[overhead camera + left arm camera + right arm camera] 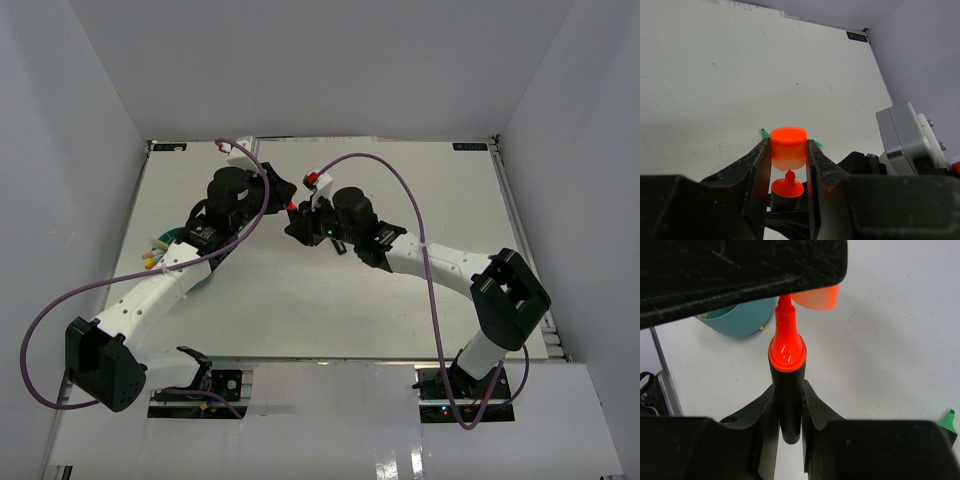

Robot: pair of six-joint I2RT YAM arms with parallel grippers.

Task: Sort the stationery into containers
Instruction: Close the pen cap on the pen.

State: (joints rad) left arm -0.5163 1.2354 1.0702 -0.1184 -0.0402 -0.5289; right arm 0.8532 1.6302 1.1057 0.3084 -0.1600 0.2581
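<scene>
Orange cap (788,142): clamped in left gripper (788,155), right beside the marker's nib.
Black marker (788,371): squeezed tight in right gripper (788,390).

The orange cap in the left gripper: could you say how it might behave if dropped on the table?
The orange cap looks like thin translucent plastic, so probably light and stiff. Being round, it would likely roll on the smooth table; on its flat end it might stand.

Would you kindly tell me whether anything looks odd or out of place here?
The black marker is uncapped. The right gripper is shut on its body, its orange tip bare, while the left gripper holds the orange cap close by the tip but not on it. Nothing looks spilled or damaged.
</scene>
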